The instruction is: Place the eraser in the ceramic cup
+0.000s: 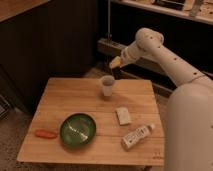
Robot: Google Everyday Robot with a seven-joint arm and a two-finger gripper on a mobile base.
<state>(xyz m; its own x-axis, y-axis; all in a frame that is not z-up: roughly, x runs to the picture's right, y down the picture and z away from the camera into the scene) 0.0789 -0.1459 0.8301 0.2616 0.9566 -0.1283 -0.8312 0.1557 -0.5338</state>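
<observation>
The small white ceramic cup [107,86] stands upright on the far middle of the wooden table [65,95]. My gripper [114,64] hangs in the air just above and slightly right of the cup's rim, apart from it. The cup's inside looks dark. I see the black eraser at the gripper; it is held between the fingers.
A green bowl [78,129] sits at the front left with an orange carrot-like object [45,133] to its left. A pale flat block [123,115] and a white labelled bottle [136,135] lie at the front right. Dark shelving stands behind the table.
</observation>
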